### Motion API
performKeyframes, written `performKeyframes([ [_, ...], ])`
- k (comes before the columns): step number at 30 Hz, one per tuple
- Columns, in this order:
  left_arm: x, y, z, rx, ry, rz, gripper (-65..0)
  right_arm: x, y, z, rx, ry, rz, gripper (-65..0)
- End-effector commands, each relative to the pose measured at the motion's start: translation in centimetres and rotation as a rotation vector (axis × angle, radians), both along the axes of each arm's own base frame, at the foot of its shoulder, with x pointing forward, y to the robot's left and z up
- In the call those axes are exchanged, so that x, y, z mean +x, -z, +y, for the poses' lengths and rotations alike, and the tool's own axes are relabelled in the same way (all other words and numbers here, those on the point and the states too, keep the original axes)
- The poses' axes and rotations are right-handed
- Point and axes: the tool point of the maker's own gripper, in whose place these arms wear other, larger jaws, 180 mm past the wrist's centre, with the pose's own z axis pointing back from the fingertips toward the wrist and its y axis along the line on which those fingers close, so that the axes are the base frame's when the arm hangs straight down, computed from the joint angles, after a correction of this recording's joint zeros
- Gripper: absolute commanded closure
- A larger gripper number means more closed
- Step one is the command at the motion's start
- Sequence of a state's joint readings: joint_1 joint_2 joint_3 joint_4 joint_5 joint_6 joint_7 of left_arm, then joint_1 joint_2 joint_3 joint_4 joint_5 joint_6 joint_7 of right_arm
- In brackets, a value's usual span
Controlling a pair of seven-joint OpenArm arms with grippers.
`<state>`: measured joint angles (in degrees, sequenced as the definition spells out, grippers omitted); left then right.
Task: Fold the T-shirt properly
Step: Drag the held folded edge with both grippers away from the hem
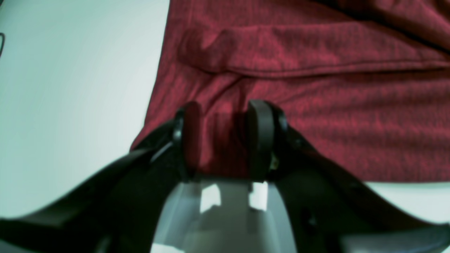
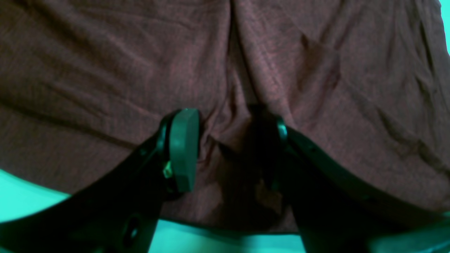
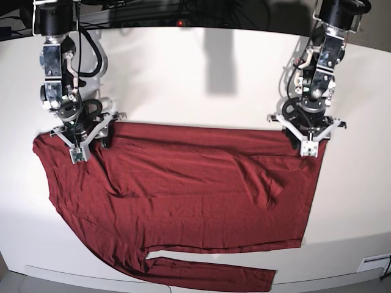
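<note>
1. Your T-shirt (image 3: 183, 195) lies spread on the white table (image 3: 201, 73), one long sleeve trailing along its near edge.
2. Your left gripper (image 1: 225, 140) sits at the shirt's far corner on the base view's right. Its jaws stand partly apart with a ridge of cloth between them, but you cannot tell whether they pinch it.
3. Your right gripper (image 2: 225, 151) sits at the shirt's other far corner. Its jaws are also half-spread, with fabric bunched between them, and again the grip is unclear.
4. Both grippers work the same far edge, likely so it can be carried evenly toward the near edge.
5. Watch the wrinkles at the shirt's middle; thin fabric may sag if lifted unevenly.
</note>
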<state>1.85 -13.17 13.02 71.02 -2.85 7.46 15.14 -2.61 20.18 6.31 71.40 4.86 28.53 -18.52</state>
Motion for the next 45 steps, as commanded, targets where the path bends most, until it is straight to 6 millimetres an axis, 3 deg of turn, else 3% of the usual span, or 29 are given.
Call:
performKeyframes([
  [1, -5.3, 4.5, 0.8, 0.005, -0.034, 0.253, -22.5, -1.7, 0.9, -0.9, -0.050, -0.008, 0.074, -28.0],
  [12, -11.1, 6.9, 1.0, 0.051, -0.010, 0.353, -22.5, -9.4, 2.5, 0.3, -0.071, -0.063, 0.169, -28.0],
  [18, -14.6, 7.0, 0.2, 0.036, 0.007, 0.384, -22.5, -11.9, 2.7, 0.5, -0.077, -0.074, 0.208, -28.0],
  [20, -14.8, 6.2, -0.2, 0.045, 0.030, 0.353, -22.5, -12.3, 2.6, 0.0, -0.081, -0.059, 0.210, -28.0],
  [23, -13.1, 4.3, -0.9, 0.058, 0.061, 0.266, -22.5, -11.8, 2.1, -1.3, -0.093, -0.016, 0.188, -28.0],
  [26, -9.6, 1.1, -1.6, 0.059, 0.078, 0.152, -22.5, -11.3, 1.7, -2.1, -0.095, 0.011, 0.173, -28.0],
  [33, -2.6, -6.4, -2.9, 0.038, 0.082, -0.049, -22.5, -11.3, 1.7, -2.2, -0.094, 0.014, 0.169, -28.0],
  [39, 0.5, -8.3, -2.6, 0.053, 0.076, -0.107, -22.5, -11.0, 1.5, -2.1, -0.089, 0.012, 0.153, -28.0],
  [45, -0.8, -7.0, -1.9, 0.075, 0.072, -0.046, -22.5, -11.1, 1.5, -2.0, -0.088, 0.013, 0.153, -28.0],
])
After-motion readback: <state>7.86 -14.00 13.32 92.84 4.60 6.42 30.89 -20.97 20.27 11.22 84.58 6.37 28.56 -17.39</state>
